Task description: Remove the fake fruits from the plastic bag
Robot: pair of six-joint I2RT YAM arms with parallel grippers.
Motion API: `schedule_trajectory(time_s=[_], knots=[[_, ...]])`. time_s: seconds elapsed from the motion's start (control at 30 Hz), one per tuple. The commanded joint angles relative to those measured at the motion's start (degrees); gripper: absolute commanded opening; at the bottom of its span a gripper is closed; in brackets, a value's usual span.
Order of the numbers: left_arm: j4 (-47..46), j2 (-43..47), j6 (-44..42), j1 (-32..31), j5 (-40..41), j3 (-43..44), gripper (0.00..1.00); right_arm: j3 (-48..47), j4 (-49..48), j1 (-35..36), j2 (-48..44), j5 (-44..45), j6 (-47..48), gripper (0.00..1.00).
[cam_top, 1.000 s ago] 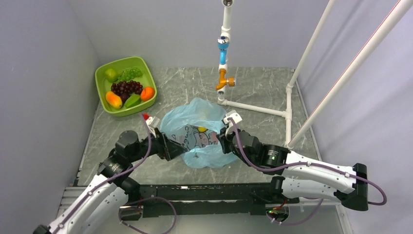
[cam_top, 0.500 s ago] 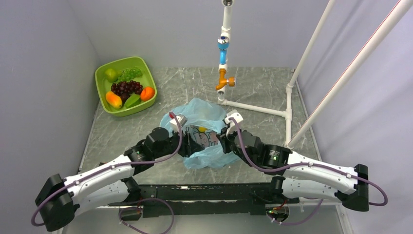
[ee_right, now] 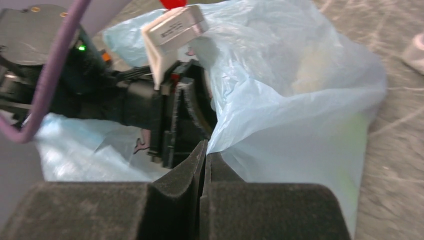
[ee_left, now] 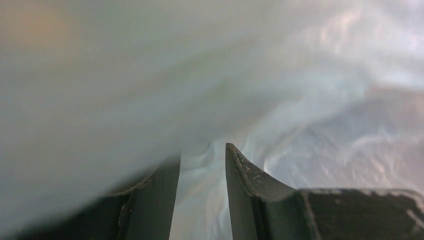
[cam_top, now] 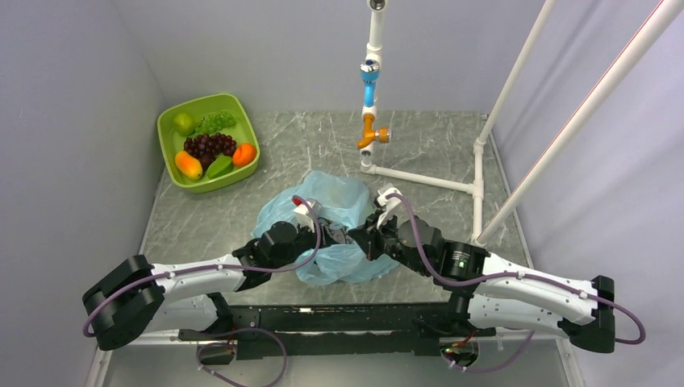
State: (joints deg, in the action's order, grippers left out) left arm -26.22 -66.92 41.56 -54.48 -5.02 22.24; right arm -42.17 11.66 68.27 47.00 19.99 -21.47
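tub (cam_top: 173, 121): lime-green, upper left of my overhead view; fake fruits (cam_top: 243, 154) lie in it beside a grape bunch (cam_top: 210, 145).
left gripper (ee_left: 202, 150): inside the bag, centre frame; fingers slightly apart, and I see only film between them.
plastic bag (cam_top: 343, 197): light blue, crumpled at centre between both arms.
right gripper (ee_right: 205, 148): right of centre; fingers pressed together, pinching the bag's edge.

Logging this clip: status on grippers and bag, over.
Left gripper inside plastic bag, jaws apart, nothing between. Right gripper shut on bag rim. Film blocks the view inside.
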Motion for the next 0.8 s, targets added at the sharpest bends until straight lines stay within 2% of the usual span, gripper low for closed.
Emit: schedule_trajectory(time_s=[0.0, 0.1, 0.2, 0.33, 0.47, 0.6, 0.7, 0.77], knots=[[-9.0, 2.2, 2.1, -0.1, 4.8, -2.7, 0.43, -5.2, -7.7, 0.0, 4.6, -10.4, -2.7, 0.0], [-9.8, 5.6, 3.2, -0.1, 7.3, -6.5, 0.44, -6.8, -10.6, 0.0, 7.4, -13.0, -3.0, 0.0], [-8.1, 8.3, 3.9, -0.1, 8.5, -9.2, 0.53, -7.6, -11.4, 0.0, 9.4, -14.0, -2.7, 0.0], [-4.8, 7.0, 2.8, -0.1, 7.8, -8.1, 0.74, -5.6, -13.0, 0.0, 8.8, -12.9, -3.3, 0.0], [-1.7, 3.8, 0.7, -0.1, 11.6, -4.5, 0.89, -4.0, -12.0, 0.0, 6.8, -11.7, -4.4, 0.0], [0.5, -1.1, -2.3, -0.1, 13.7, -0.8, 0.95, -2.0, -10.0, 0.0, 3.8, -10.1, -5.3, 0.0], [6.6, -4.7, -4.5, -0.2, 15.9, 3.6, 0.97, -1.0, -9.0, 0.0, 2.0, -8.9, -5.5, 0.0], [6.1, -6.4, -5.3, -0.1, 15.7, 4.4, 0.99, -0.3, -8.5, 0.0, 1.4, -8.3, -5.5, 0.0]])
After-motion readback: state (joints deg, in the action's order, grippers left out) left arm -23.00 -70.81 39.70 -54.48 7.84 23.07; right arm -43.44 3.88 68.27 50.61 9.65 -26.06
